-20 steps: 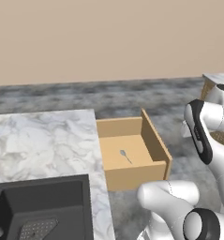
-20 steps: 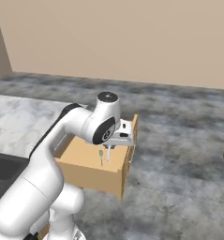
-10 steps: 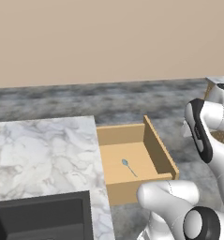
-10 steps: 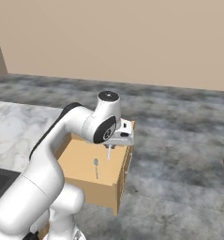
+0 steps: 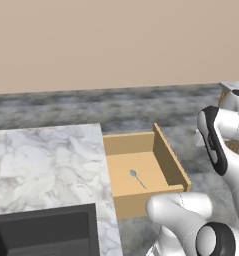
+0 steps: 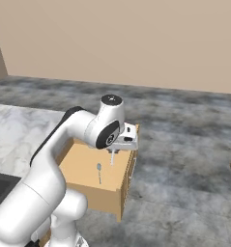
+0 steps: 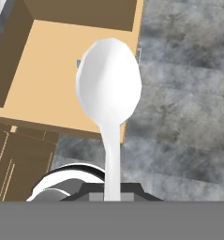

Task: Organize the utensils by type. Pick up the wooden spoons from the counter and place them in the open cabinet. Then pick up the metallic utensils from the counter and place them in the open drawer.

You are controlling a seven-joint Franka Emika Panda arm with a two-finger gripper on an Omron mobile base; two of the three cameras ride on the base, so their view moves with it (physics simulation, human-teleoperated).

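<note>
White metal spoon (image 7: 109, 93) was clamped in the pincer (image 6: 113, 153), held above the open drawer (image 5: 167, 159) by its outer edge. Bluish spoon (image 5: 137, 177) was already laid inside. Judged nearly done: only the move further in over the drawer and the release were left.

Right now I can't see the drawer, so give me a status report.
Gripper shut on whitish spoon, above the open drawer. Bluish spoon already lying inside. Nothing in the way.
</note>
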